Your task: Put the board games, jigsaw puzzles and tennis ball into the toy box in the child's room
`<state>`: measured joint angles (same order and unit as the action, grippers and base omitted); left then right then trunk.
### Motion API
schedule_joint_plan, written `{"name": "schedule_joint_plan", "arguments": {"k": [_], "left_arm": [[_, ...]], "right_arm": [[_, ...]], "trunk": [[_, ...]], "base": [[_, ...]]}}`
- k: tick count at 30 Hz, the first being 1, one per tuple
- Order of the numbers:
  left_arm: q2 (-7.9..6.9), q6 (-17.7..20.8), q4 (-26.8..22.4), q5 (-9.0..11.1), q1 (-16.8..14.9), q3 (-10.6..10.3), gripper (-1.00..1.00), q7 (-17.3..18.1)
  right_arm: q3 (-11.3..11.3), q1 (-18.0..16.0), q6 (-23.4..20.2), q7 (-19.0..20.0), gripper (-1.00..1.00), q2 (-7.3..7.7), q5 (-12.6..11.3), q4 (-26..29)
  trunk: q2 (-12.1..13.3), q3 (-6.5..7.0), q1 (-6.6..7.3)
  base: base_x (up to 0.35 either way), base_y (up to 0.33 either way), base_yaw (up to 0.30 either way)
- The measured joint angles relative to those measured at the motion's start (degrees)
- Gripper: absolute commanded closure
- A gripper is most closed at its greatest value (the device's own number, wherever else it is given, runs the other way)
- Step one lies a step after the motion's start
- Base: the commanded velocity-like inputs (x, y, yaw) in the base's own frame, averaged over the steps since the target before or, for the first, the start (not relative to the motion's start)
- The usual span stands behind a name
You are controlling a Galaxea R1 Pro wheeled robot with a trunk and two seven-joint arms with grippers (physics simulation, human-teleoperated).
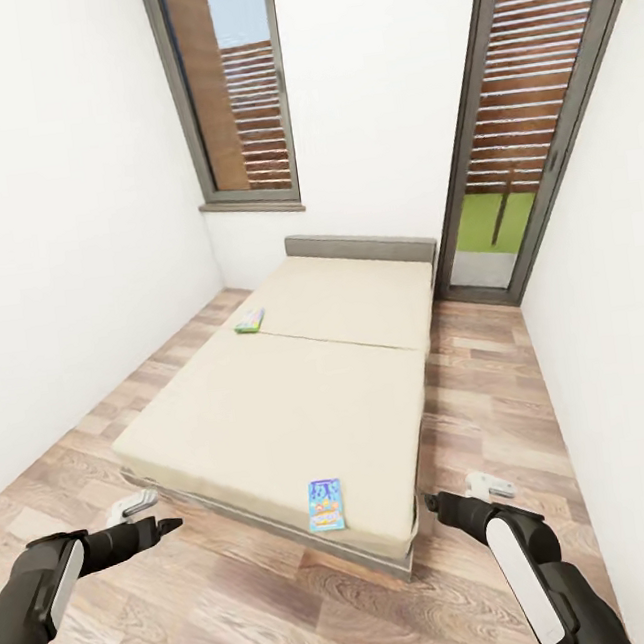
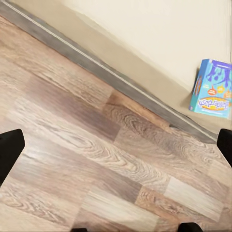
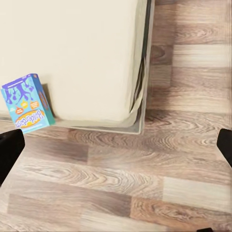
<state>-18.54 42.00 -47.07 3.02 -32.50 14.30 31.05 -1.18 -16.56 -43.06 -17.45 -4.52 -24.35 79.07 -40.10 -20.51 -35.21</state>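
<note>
Here, the left gripper [image 1: 164, 526] hovers over the wood-plank floor [image 1: 247, 613] near the foot of the bed, fingers spread wide and holding nothing — the right gripper [image 1: 435, 502] matches it at the bed's other near corner, also wide and empty. Between them, on the low wide bed with beige mattress and grey headboard [image 1: 272, 409], a blue flat board game box [image 1: 325, 505] lies at the near edge. Farther up, near the mattress seam at the bed's left edge, rests a white-green board game box [image 1: 249, 321].
</note>
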Motion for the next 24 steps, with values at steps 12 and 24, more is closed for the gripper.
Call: {"name": "schedule_joint_plan", "arguments": {"k": [12, 24], "left_arm": [[0.00, -0.02, 0.00, -0.07, 0.00, -0.02, -1.00, -0.01], [0.00, -0.06, 0.00, -0.09, 0.00, 0.03, -1.00, -0.01]], "right_arm": [[0.00, -0.02, 0.00, 0.00, -1.00, -0.02, 0.07, -0.04], [0.00, 0.00, 0.08, 0.00, -1.00, -0.09, 0.11, -0.85]], "trunk": [[0.00, 0.00, 0.00], [0.00, 0.00, 0.00]], "base": [[0.000, 0.083, -0.280], [0.000, 0.164, -0.280]]}}
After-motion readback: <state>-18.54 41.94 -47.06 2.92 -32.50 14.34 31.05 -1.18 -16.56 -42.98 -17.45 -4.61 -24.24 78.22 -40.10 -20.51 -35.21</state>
